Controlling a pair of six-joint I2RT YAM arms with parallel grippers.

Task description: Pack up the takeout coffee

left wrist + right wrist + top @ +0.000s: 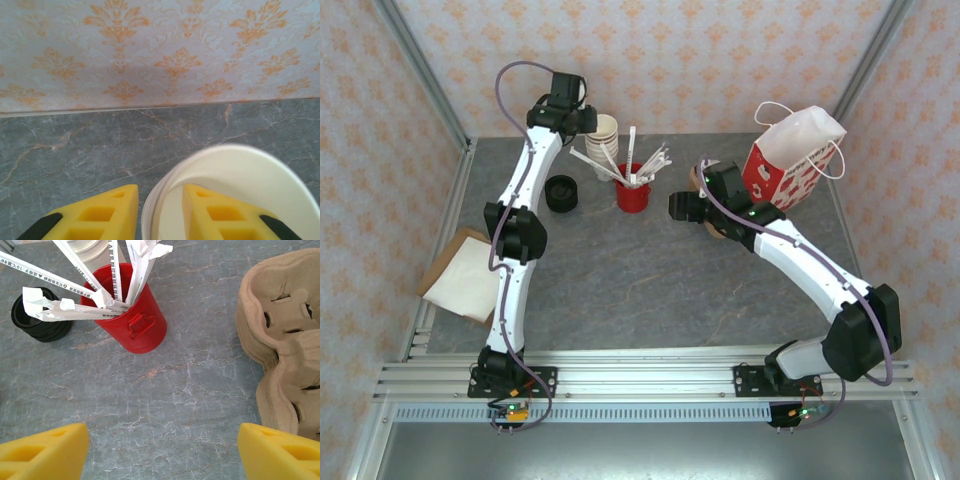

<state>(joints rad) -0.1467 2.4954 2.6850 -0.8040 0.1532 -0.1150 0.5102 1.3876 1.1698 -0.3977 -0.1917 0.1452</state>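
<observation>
From above, the left end effector (pixel 582 103) hung over the stack of cream cups (pixel 604 140), and the right end effector (pixel 678 207) was by the pulp carrier (pixel 700 178). Where the takeout coffee stood could not be told.

The left wrist view had yellow fingers (pixel 117 205) straddling the top cup's rim; whether they clamped it could not be told.

In the right wrist view, the fingers (pixel 45 450) stood wide apart over the surface (pixel 165 410).

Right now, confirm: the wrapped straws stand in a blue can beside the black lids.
Not blue: the can holding the wrapped straws is red, as the right wrist view shows. The black lids do sit beside it.
</observation>
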